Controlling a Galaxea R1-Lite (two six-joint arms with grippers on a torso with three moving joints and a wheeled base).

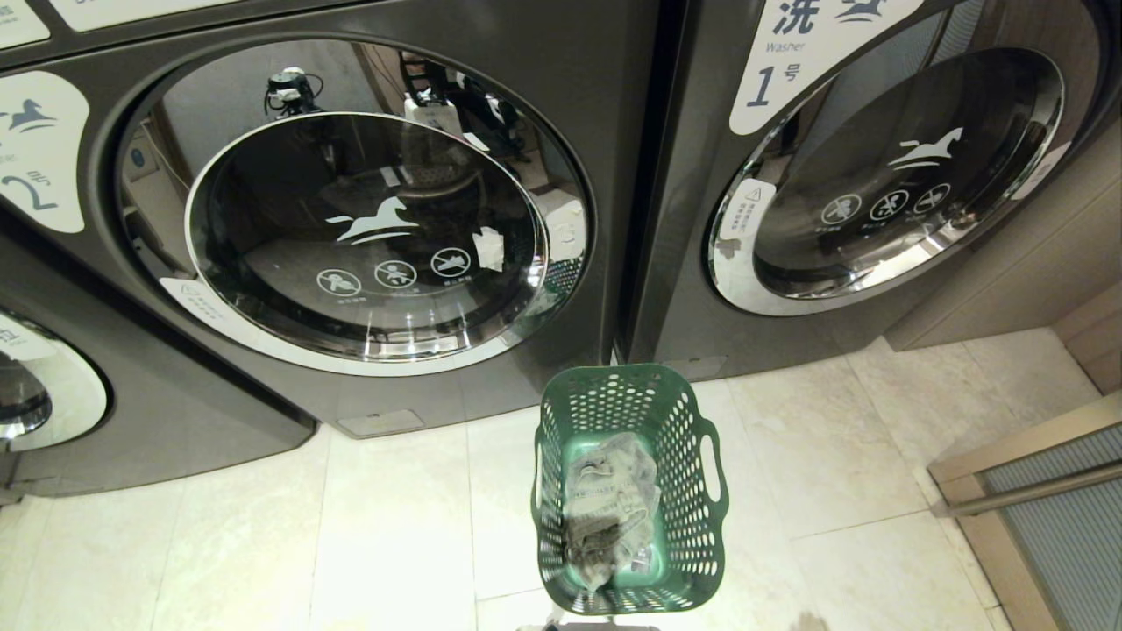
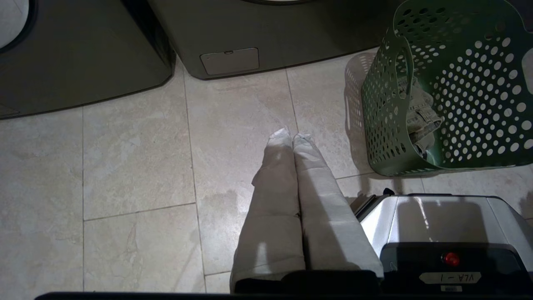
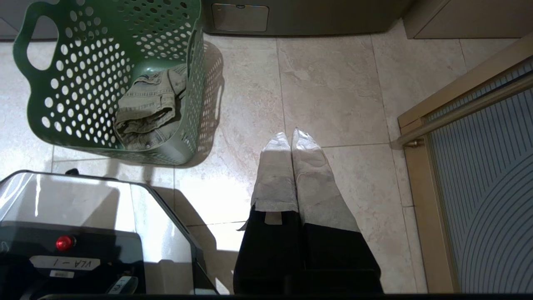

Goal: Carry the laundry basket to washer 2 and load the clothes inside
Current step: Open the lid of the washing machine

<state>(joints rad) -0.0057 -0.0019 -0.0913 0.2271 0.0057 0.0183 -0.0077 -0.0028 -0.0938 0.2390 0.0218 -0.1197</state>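
Observation:
The green laundry basket (image 1: 629, 491) stands on the tiled floor before the gap between two grey washers, with the clothes (image 1: 609, 508) bundled in its bottom. Washer 2 (image 1: 368, 228) is the machine on the left; its round glass door is closed. In the left wrist view my left gripper (image 2: 291, 136) hangs shut and empty over the tiles, the basket (image 2: 449, 83) off to its side. My right gripper (image 3: 290, 135) is likewise shut and empty above the floor on the other side of the basket (image 3: 108, 79), where the clothes (image 3: 145, 112) show. Neither gripper touches the basket.
Washer 1 (image 1: 877, 175) stands to the right of washer 2, and a third machine (image 1: 53, 394) shows at the lower left. A framed glass partition with a metal rail (image 1: 1034, 499) borders the floor on the right. My base's silver front (image 2: 437, 225) sits just behind the basket.

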